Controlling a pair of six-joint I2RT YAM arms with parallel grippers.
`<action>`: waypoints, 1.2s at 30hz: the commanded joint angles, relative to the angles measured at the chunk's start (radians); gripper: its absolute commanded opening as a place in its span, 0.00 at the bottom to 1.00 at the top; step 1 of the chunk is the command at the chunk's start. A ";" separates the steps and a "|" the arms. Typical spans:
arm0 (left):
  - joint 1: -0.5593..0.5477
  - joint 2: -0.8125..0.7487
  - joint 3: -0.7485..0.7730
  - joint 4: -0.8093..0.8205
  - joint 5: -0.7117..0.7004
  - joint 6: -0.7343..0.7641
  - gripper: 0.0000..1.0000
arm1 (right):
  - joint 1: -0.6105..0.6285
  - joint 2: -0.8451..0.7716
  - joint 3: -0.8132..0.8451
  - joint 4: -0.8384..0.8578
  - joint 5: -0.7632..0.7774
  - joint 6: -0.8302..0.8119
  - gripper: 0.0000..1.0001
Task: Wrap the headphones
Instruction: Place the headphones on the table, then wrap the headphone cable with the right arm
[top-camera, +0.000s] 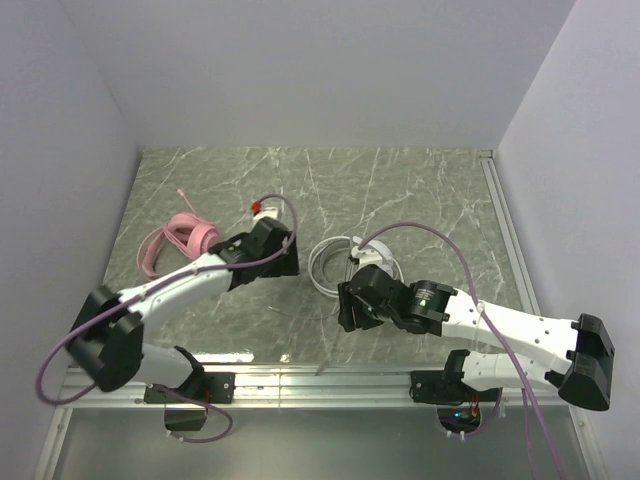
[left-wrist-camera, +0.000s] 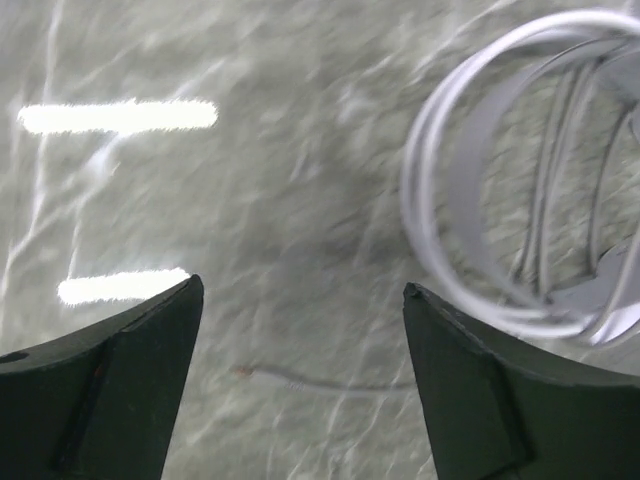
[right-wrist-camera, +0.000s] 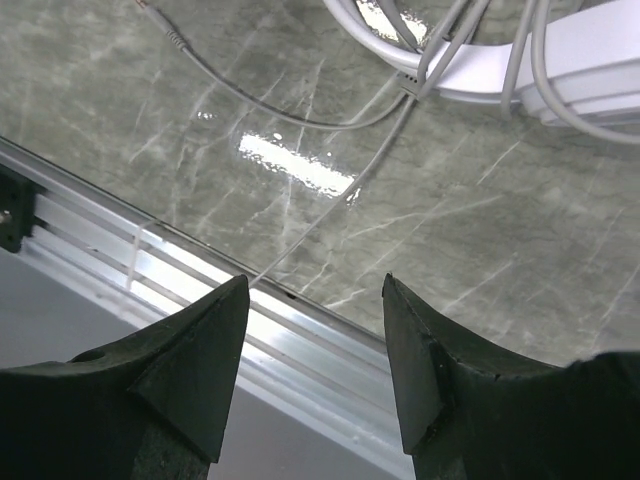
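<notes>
The pink headphones (top-camera: 185, 240) lie at the far left of the marble table (top-camera: 420, 190), their band looped on the surface and a thin pink cable (top-camera: 183, 197) trailing toward the far side. Just to their right hovers the left gripper (top-camera: 275, 248). It is well clear of the pink set, and its fingers (left-wrist-camera: 120, 380) are spread wide with only bare table between them. A thin cable strand (left-wrist-camera: 330, 380) crosses the table under that gap, touching neither finger in the left wrist view.

The white headphones (top-camera: 340, 262) sit near the middle of the table, to the right of the left gripper and apart from it. In the left wrist view the white band and its coiled pale cable (left-wrist-camera: 520, 200) show beyond and to the right of the right-hand finger — blurred, so the turns cannot be counted.

Further right and nearer, the right gripper (top-camera: 358, 300) hangs just on the near side of the white set. Its fingers (right-wrist-camera: 180, 380) stand apart and hold nothing. Beyond them, in the right wrist view, the white headset (right-wrist-camera: 560, 70) lies at the far right, and its pale cable (right-wrist-camera: 300, 115) runs leftward across the table — a second strand slants toward the aluminium rail (right-wrist-camera: 120, 250) at the near edge.
</notes>
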 joint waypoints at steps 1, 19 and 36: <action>0.018 -0.136 -0.116 0.040 0.035 -0.110 0.87 | 0.021 -0.001 0.041 0.001 0.046 -0.051 0.64; 0.072 -0.325 -0.343 0.112 0.144 -0.256 0.99 | 0.109 0.084 0.029 -0.072 0.104 0.415 0.73; 0.079 -0.296 -0.380 0.121 0.113 -0.320 0.91 | 0.179 0.456 0.152 -0.037 0.155 0.762 0.62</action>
